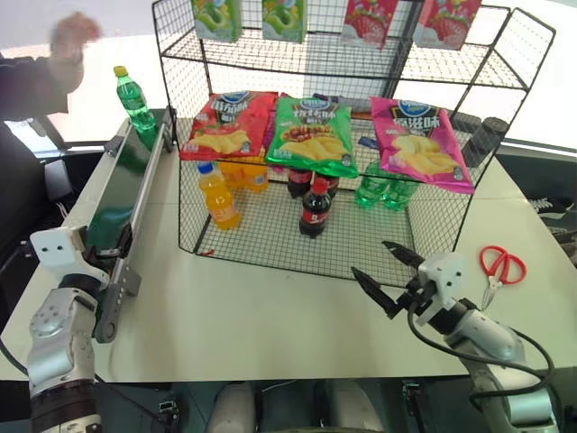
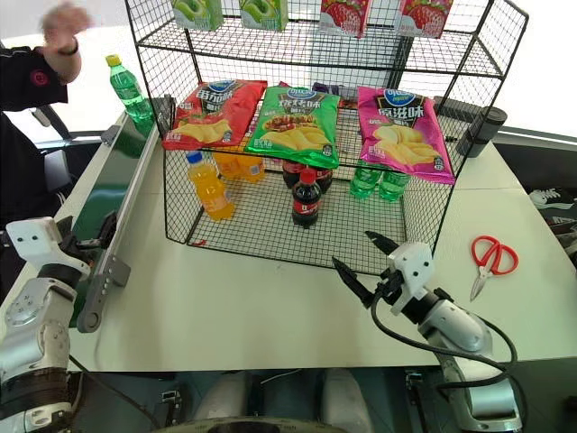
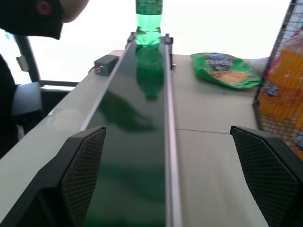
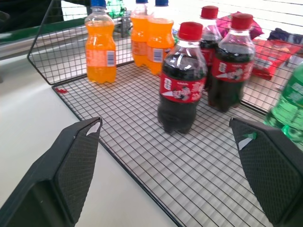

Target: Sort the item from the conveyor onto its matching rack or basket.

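1. At the far end of the long dark green conveyor belt with grey metal side rails (image 1: 126,194): one small translucent green plastic drink bottle with a yellow screw cap (image 1: 135,101), upright, standing apart from both claws.
2. Along the left edge of the white tabletop (image 1: 270,307): the conveyor, running from the near edge away to the far side, just beside the rack.
3. Mid-tabletop: a large black wire-mesh shelf unit (image 1: 334,234). Bottom tier holds orange-drink bottles with blue caps (image 1: 219,194), dark cola bottles with red caps (image 1: 314,207) and green bottles (image 1: 383,189). Middle tier holds crisp bags in red (image 1: 225,124), green (image 1: 314,135) and pink (image 1: 419,144). Top tier hangs green and red snack packets.
4. Near end of the conveyor: left claw (image 3: 170,175), released, both black fingers spread wide, the belt running between them in the wrist view, nothing held.
5. In front of the rack's open bottom tier: right claw (image 1: 389,275), released, fingers spread wide, pointing toward the cola bottles, nothing held.
6. Right side of the tabletop: red-handled scissors (image 1: 499,269), lying flat, well apart from the rack.
7. Beyond the conveyor's far end: a person's raised hand (image 1: 74,36) with a dark sleeve.
8. On the tabletop beside the belt, seen from the left wrist: a loose green snack bag (image 3: 225,70).
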{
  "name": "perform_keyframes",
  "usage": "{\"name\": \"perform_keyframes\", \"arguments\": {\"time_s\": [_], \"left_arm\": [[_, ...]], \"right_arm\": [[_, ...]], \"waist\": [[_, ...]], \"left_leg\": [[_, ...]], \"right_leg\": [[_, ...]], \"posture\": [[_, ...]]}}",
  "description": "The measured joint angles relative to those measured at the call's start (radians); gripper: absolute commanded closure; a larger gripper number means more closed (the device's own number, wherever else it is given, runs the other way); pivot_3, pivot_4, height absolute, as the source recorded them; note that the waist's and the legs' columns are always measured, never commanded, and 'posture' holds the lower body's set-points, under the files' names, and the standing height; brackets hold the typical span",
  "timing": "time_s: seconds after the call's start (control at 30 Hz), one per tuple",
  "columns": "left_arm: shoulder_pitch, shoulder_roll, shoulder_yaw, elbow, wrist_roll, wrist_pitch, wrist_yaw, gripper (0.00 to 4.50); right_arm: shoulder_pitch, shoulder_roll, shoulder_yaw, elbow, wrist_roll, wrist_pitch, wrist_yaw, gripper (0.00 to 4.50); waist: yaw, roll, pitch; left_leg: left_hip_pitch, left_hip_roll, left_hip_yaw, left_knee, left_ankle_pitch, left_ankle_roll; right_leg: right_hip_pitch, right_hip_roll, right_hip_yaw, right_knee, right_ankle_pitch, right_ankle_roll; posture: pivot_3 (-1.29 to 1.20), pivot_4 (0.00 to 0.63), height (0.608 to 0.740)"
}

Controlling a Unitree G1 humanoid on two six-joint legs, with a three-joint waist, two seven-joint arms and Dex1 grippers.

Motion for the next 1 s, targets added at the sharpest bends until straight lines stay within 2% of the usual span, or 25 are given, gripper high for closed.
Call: {"name": "perform_keyframes", "arguments": {"time_s": [0.33,1.0], "left_arm": [[-0.037,-0.032,-0.006,0.054,0.023,-0.055,0.059,0.0],[-0.047,-0.077,-0.004,0.093,0.093,-0.131,0.23,0.0]], "right_arm": [[-0.011,0.045,0.121,-0.027,-0.032,0.006,-0.031,0.02],[-0.02,0.055,0.196,-0.045,-0.023,0.005,0.0,0.02]], "waist": [[-0.001,-0.001,-0.001],[-0.001,-0.002,-0.001]], "left_leg": [[0.0,0.0,0.0,0.0,0.0,0.0],[0.0,0.0,0.0,0.0,0.0,0.0]], "right_leg": [[0.0,-0.001,0.0,0.0,0.0,0.0],[0.0,-0.002,0.0,0.0,0.0,0.0]], "posture": [[0.0,0.15,0.74],[0.0,0.15,0.74]]}}
